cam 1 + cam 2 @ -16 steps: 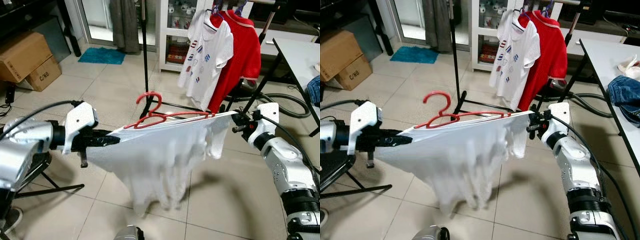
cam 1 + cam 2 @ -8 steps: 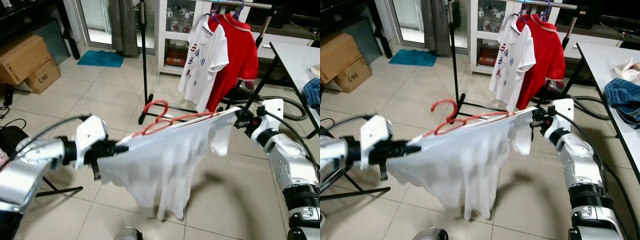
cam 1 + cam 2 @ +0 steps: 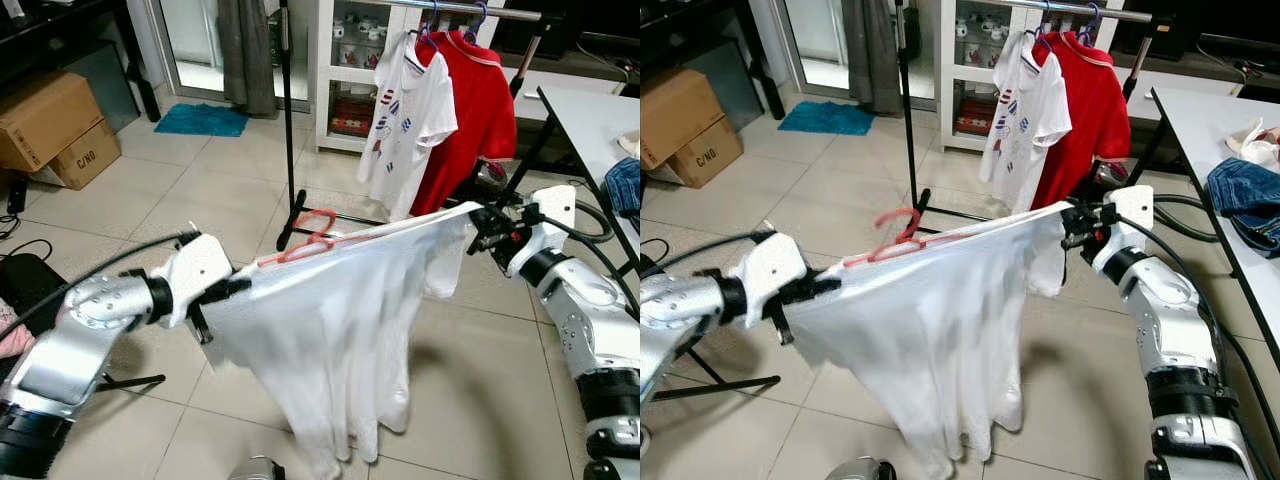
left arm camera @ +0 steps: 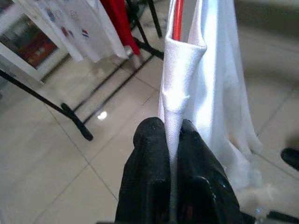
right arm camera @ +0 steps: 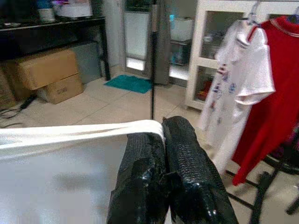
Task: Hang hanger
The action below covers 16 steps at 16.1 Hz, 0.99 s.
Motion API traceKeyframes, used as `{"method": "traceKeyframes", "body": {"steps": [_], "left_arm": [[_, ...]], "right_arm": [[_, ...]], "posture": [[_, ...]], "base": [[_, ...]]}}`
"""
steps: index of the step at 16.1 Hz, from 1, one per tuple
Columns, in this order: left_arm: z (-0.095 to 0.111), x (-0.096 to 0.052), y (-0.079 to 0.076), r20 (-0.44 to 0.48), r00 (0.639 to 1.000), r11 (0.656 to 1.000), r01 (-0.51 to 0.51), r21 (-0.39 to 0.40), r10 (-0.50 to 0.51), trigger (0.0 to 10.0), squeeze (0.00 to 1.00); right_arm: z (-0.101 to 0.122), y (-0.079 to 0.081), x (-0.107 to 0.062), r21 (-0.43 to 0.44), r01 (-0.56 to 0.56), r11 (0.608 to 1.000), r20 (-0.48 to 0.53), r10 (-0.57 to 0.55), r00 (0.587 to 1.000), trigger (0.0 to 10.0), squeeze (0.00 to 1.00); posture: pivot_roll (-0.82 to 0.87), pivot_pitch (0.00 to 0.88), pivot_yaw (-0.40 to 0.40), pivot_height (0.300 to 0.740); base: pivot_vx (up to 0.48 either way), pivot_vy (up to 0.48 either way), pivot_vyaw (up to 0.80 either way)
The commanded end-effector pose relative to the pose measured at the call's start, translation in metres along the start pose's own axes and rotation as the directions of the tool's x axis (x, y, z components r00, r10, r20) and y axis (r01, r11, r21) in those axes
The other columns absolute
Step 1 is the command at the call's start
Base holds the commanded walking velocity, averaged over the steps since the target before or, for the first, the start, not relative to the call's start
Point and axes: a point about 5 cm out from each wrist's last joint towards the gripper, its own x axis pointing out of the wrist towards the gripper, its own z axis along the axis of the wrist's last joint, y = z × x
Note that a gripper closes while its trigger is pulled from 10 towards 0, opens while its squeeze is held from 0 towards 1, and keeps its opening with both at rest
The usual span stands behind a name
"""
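Both ends of the white shirt [image 3: 330,330] stay pinched: left end effector [image 3: 232,291] at centre left, right end effector [image 3: 484,226] at upper right. Red hanger [image 3: 312,233] lies on the stretched top edge, mid-frame. Over the last second the rack [image 3: 470,10] stayed about where it was, upper middle; hanging likely follows once lifted higher.

The cardboard box [image 3: 85,152] reads "C/NO".
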Motion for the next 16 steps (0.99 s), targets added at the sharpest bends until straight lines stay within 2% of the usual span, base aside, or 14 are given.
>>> {"method": "traceKeyframes", "body": {"steps": [1,3,5,6,7,8,10,12,13,14,16], "left_arm": [[-0.008,-0.001,0.003,-0.048,0.999,1.0,-0.014,0.001,0.014,0.0,0.0],[-0.007,0.006,0.009,-0.04,0.999,0.999,0.035,-0.005,-0.035,0.0,0.0],[0.003,0.005,0.015,-0.015,0.996,0.994,0.092,0.054,-0.091,0.0,0.0],[0.006,0.005,0.015,-0.008,0.993,0.991,0.115,0.074,-0.115,0.0,0.0],[0.01,0.004,0.012,0.006,0.982,0.978,0.186,0.097,-0.188,0.0,0.0],[0.013,0.004,0.006,-0.005,0.958,0.951,0.287,0.114,-0.288,0.0,0.0],[0.014,0.005,0.005,-0.011,0.944,0.936,0.329,0.127,-0.331,0.0,0.0],[0.014,0.003,0.006,-0.022,0.933,0.924,0.359,0.134,-0.359,0.0,0.0],[0.014,0.002,0.009,-0.027,0.936,0.926,0.352,0.135,-0.351,0.0,0.0],[0.013,0.001,0.018,-0.044,0.953,0.943,0.302,0.139,-0.299,0.0,0.0],[0.012,0.001,0.022,-0.052,0.959,0.949,0.284,0.14,-0.279,0.0,0.0]], "right_arm": [[0.013,-0.007,-0.006,-0.03,0.002,1.0,0.029,-0.001,1.0,0.0,0.0],[0.024,0.015,-0.007,-0.111,-0.154,0.982,0.014,0.157,0.988,0.0,0.0],[0.026,0.023,-0.008,-0.202,-0.213,0.956,-0.043,0.208,0.977,0.0,0.0],[0.026,0.025,-0.009,-0.22,-0.218,0.951,-0.061,0.21,0.976,0.0,0.0],[0.024,0.026,-0.008,-0.253,-0.219,0.942,-0.102,0.199,0.975,0.0,0.0],[0.027,0.027,-0.003,-0.248,-0.208,0.946,-0.111,0.185,0.976,0.0,0.0],[0.03,0.03,-0.001,-0.246,-0.231,0.942,-0.119,0.207,0.971,0.0,0.0],[0.029,0.034,0.0,-0.252,-0.263,0.931,-0.148,0.231,0.962,0.0,0.0],[0.027,0.037,-0.001,-0.256,-0.297,0.92,-0.172,0.259,0.95,0.0,0.0],[0.024,0.042,-0.004,-0.259,-0.359,0.897,-0.22,0.307,0.926,0.0,0.0],[0.023,0.044,-0.005,-0.257,-0.374,0.891,-0.235,0.318,0.919,0.0,0.0]], "posture": [[0.07,0.0,0.005,0.74],[0.07,0.0,-0.01,0.74],[0.07,0.0,-0.005,0.74],[0.06,0.0,-0.001,0.74],[0.06,0.0,0.001,0.74],[0.06,0.0,0.004,0.74],[0.06,0.0,0.005,0.74],[0.07,0.0,0.009,0.74],[0.07,0.0,0.009,0.74],[0.08,0.0,0.009,0.74],[0.08,0.0,0.009,0.74]], "base": [[0.0,0.0,0.0],[0.0,0.0,0.0],[0.0,0.0,0.0],[0.0,0.0,0.0],[0.0,0.0,0.0],[0.0,0.0,0.0],[0.0,0.0,0.0],[0.0,0.0,0.0],[0.0,0.0,0.0],[0.0,0.0,0.0],[0.0,0.0,0.0]]}}
